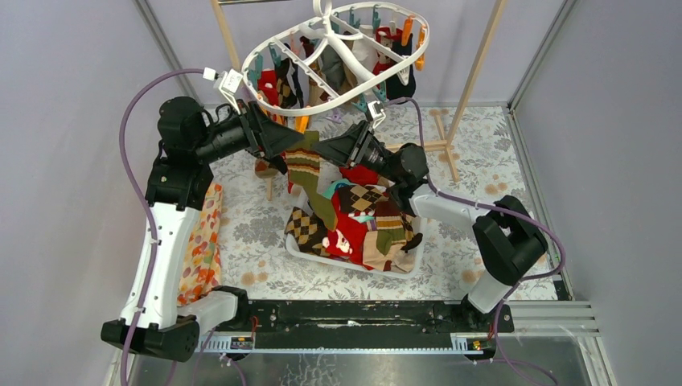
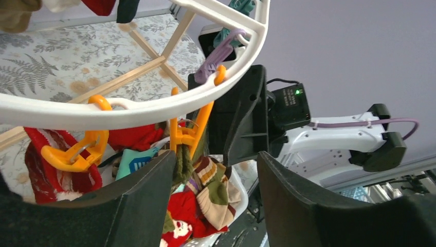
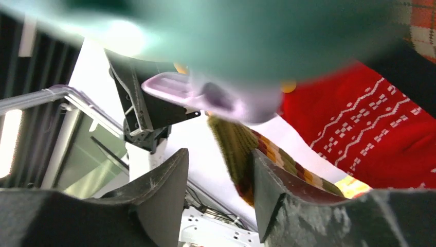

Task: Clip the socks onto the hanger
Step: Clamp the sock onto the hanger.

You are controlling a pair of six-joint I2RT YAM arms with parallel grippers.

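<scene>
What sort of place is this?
Probably a lab test cell dressed as a laundry corner: bare grey walls, arms bolted to a rail, a hanger over a basket of socks.

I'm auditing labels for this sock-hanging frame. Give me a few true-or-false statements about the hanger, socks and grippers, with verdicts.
1. The olive striped sock hangs from an orange clip on the hanger. True.
2. The white basket is empty. False: it holds a heap of mixed socks.
3. The left gripper has its jaws shut. False: they stand apart, with the clip and sock beside one finger.
4. The right gripper is open. True.
5. The orange floral cloth lies in the basket. False: it lies on the table beside the left arm.
</scene>
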